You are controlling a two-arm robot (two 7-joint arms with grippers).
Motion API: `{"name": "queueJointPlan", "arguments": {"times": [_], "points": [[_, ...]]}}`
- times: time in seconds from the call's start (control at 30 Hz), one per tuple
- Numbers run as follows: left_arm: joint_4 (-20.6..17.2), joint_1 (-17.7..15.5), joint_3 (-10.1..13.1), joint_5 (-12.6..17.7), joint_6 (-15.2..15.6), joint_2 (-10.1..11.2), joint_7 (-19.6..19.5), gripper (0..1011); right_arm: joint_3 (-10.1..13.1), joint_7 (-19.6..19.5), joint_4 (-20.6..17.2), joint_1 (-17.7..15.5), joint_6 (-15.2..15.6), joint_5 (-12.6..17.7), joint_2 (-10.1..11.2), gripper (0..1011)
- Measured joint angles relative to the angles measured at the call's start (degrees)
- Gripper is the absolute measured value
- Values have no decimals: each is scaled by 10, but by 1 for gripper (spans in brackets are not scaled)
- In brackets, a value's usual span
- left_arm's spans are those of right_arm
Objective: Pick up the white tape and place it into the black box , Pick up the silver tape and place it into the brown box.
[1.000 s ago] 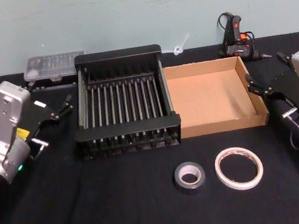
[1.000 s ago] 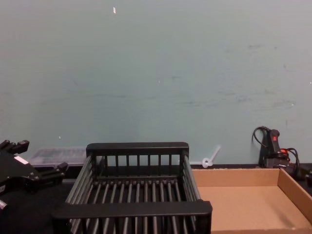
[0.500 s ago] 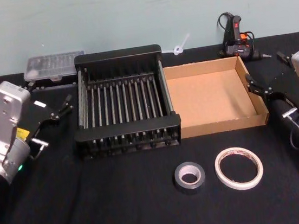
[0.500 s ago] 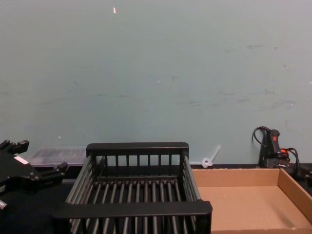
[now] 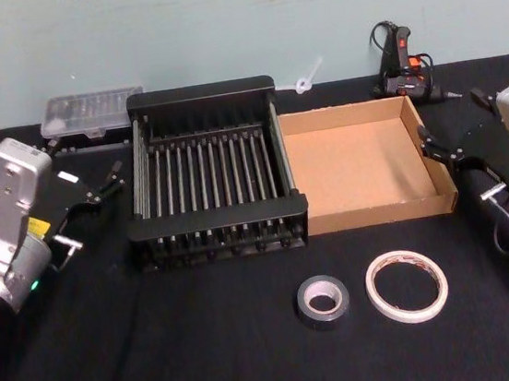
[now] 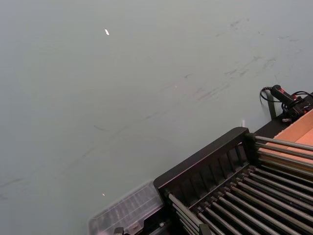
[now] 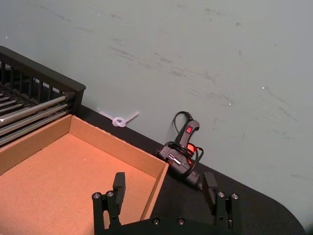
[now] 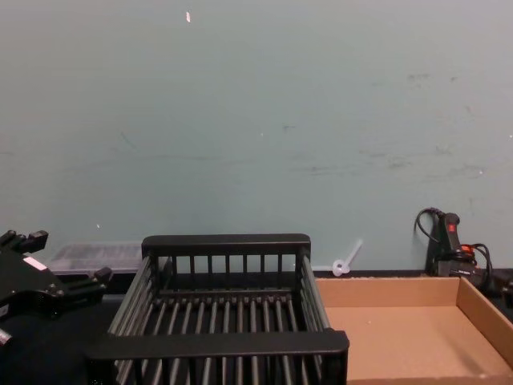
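White tape: we see the white tape [image 5: 406,285] lying flat on the tabletop [image 5: 208,345], in front of the brown box, untouched

Silver tape: the silver tape [image 5: 323,301] lies flat just beside the white roll, on its left, in front of the gap where the two boxes meet

Black box: the black box [image 5: 200,93] stands at the middle of the tabletop with nothing in it

Brown box: the brown box [image 5: 377,213] sits against the black crate's right side, also with nothing in it

Left end effector: our left end effector [image 5: 105,185] hangs beside the crate's left wall, released and holding nothing

Right end effector: our right end effector [image 7: 165,192] hovers at the brown box's right wall, its fingers spread wide with nothing between them

Change: against the earlier frames we find almost nothing different; both rolls and both boxes lie where they were, and both arms keep their places

Meaning: we judge that neither pick has begun, so both placements are still to do

Next: the right arm looks nearer both rolls, and would need to come down over the white one
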Motion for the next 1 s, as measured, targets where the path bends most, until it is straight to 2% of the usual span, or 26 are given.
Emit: {"name": "queueJointPlan", "arguments": {"times": [1.0], "points": [[0, 0, 0, 0, 0, 0, 0, 1002, 0, 0, 0, 0, 0, 0, 0, 1002]]}}
